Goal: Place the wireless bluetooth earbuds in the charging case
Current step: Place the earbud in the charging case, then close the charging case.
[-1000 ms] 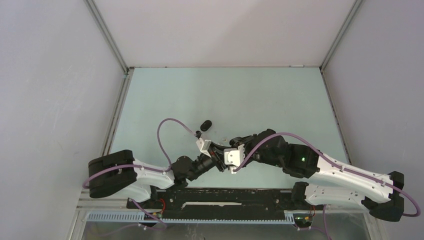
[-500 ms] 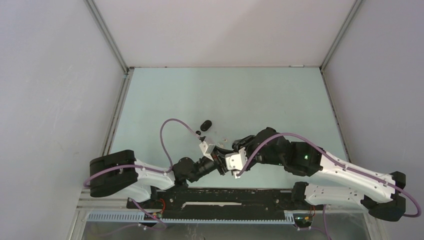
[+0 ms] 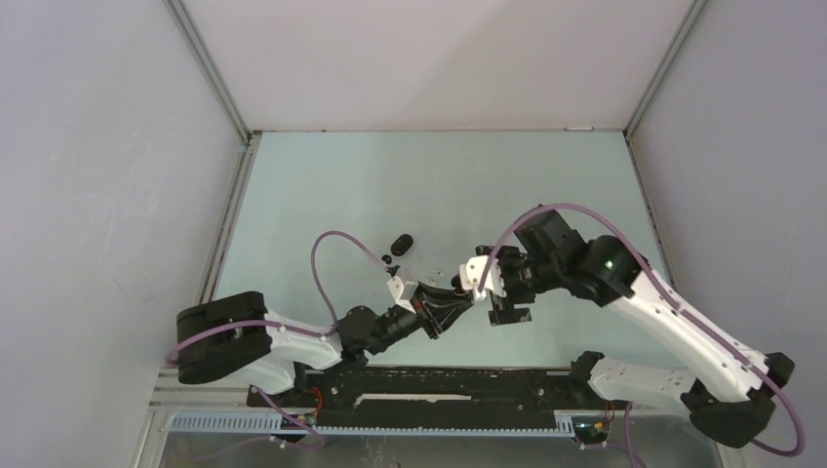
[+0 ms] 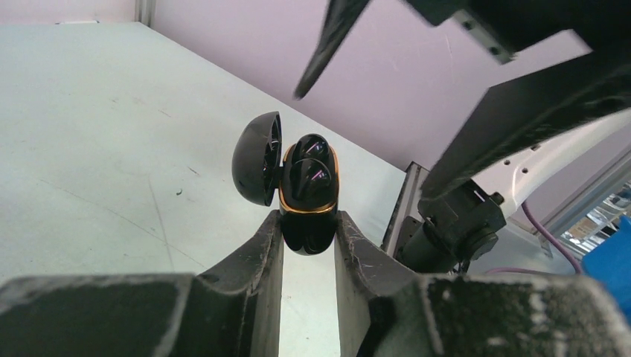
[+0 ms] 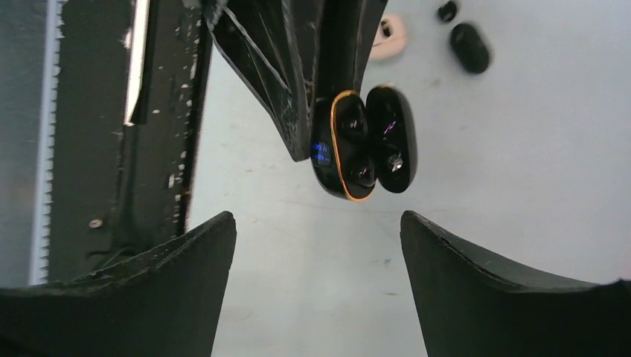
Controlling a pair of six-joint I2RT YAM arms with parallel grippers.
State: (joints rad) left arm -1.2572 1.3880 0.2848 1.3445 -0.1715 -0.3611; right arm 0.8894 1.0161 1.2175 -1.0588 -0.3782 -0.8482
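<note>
No lettering to read anywhere — just blue glowing marks (image 5: 321, 153) on the charging case (image 5: 324, 172), too blurred to decipher.

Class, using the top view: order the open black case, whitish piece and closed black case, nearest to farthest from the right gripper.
1. open black case, in the left gripper, beside the right gripper.
2. whitish piece, on the table, further left.
3. closed black case, farthest, upper left.

Grey walls (image 3: 98, 195) enclose a pale green table (image 3: 341, 175) with a black rail (image 3: 488, 382) at its near edge.
</note>
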